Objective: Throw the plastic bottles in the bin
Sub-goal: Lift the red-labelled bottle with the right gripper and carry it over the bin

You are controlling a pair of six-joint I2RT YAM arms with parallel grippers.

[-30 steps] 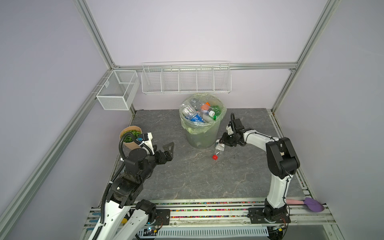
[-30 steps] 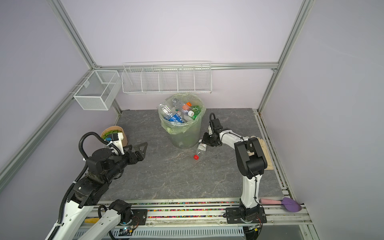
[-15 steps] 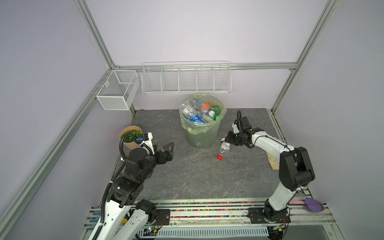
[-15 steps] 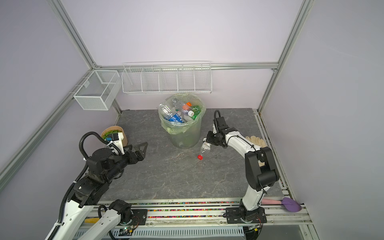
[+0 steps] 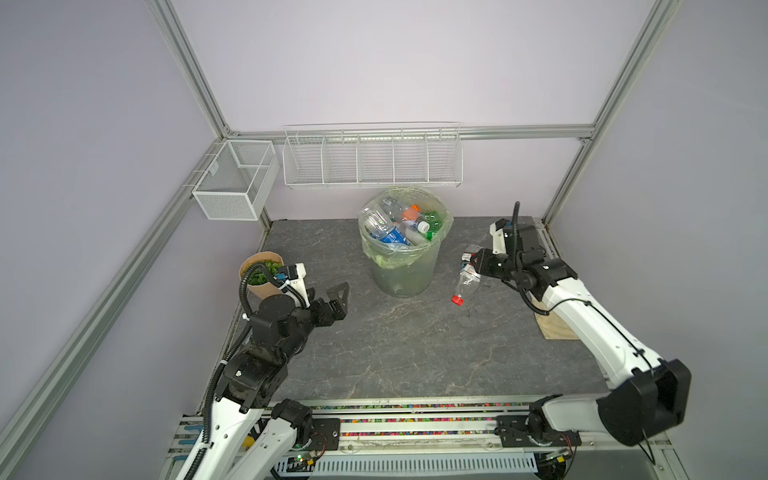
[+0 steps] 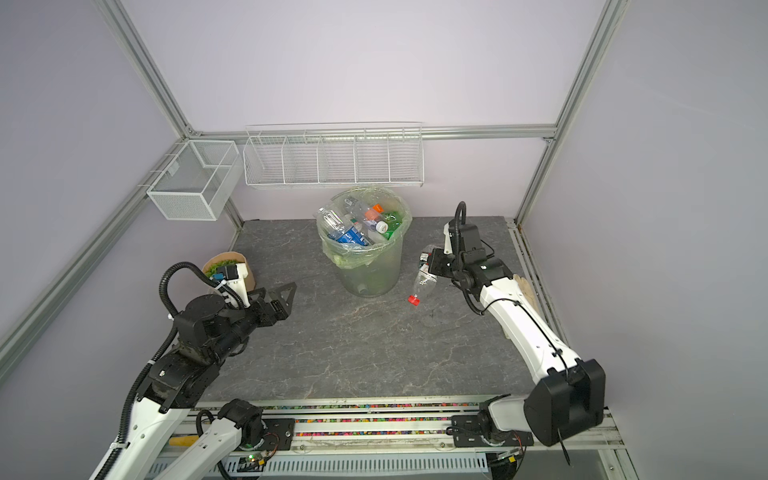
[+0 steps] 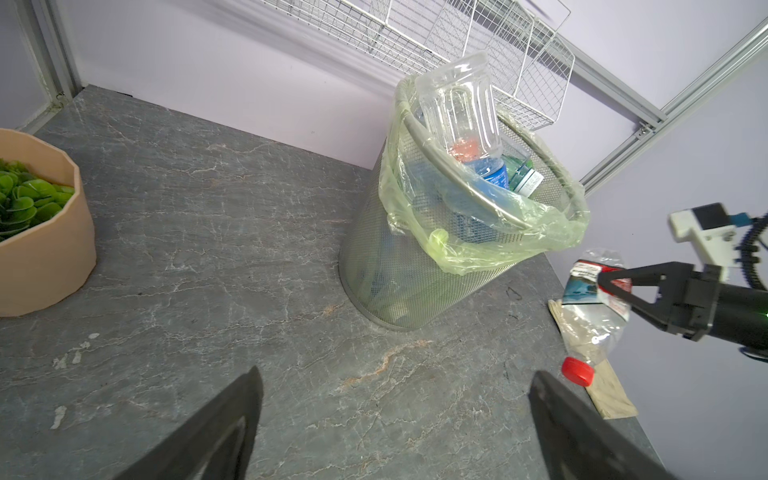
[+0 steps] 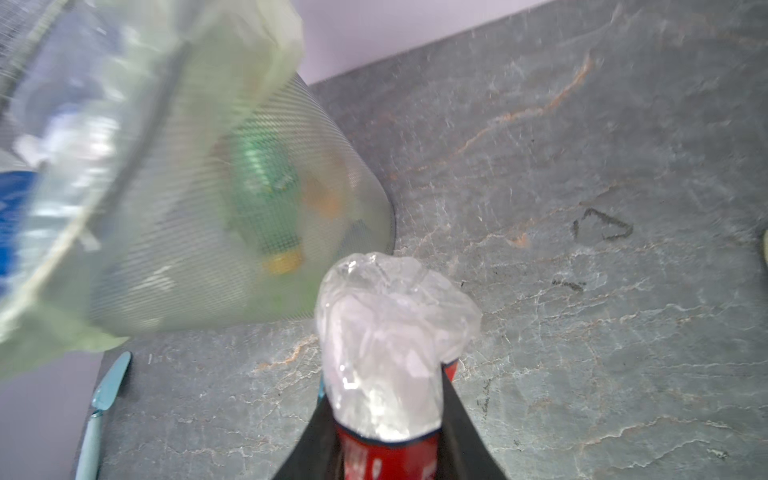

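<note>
The crushed clear bottle point(image 5: 467, 280) with the red cap hangs cap-down above the surface point(image 5: 395, 340), just beside the bin point(image 5: 405, 278). The closed right gripper point(image 5: 471, 266) pinches it at its red label. The bin is piled to its rim with other bottles point(image 5: 399, 226), so this looks like the carry step: the next move calls for lifting the bottle above the rim, bringing it over the opening and letting go. The left gripper point(image 5: 337, 297) hovers wide open and empty near the plant pot point(image 7: 45, 257).
</note>
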